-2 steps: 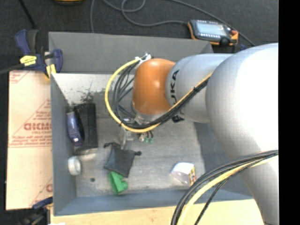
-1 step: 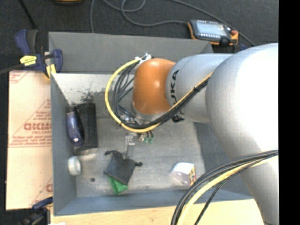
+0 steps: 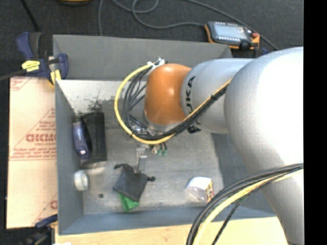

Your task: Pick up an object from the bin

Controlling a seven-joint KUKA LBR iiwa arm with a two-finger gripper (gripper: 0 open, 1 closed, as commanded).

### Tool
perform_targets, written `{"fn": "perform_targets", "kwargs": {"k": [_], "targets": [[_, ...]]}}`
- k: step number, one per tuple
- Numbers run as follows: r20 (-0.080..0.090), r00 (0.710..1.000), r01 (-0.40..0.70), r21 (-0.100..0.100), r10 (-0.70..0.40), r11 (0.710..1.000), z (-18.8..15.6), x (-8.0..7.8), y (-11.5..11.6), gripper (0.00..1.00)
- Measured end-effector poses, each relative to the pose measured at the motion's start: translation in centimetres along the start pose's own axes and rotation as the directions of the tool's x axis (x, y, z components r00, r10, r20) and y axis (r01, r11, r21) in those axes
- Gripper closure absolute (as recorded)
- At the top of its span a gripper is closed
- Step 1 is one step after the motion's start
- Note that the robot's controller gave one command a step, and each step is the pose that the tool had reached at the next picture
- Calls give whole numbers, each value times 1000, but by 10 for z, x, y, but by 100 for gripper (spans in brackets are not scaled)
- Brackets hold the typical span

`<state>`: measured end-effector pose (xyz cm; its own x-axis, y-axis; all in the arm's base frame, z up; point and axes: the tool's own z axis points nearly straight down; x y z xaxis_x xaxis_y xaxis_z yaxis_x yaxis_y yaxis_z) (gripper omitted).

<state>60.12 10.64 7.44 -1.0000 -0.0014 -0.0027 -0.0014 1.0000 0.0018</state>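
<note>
Grey arm (image 3: pixel 245 101) hangs its claw (image 3: pixel 142 161) over a black pouch (image 3: pixel 131 184).

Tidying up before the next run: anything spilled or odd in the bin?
Dark specks are strewn near the back-left corner of the bin, like spilled grit. Nothing else stands out.

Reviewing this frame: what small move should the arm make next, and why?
Probably a short descent with a slight shift toward the front wall of the bin. The claw hangs at the back edge of the black crumpled thing, which lies partly over a green piece. That is the nearest thing; the white box and silver cylinder lie farther off.
</note>
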Motion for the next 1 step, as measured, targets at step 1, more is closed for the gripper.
{"fn": "perform_targets", "kwargs": {"k": [1], "targets": [[-1,1000,1,0,-1,1000,-2,0,0,0]]}}
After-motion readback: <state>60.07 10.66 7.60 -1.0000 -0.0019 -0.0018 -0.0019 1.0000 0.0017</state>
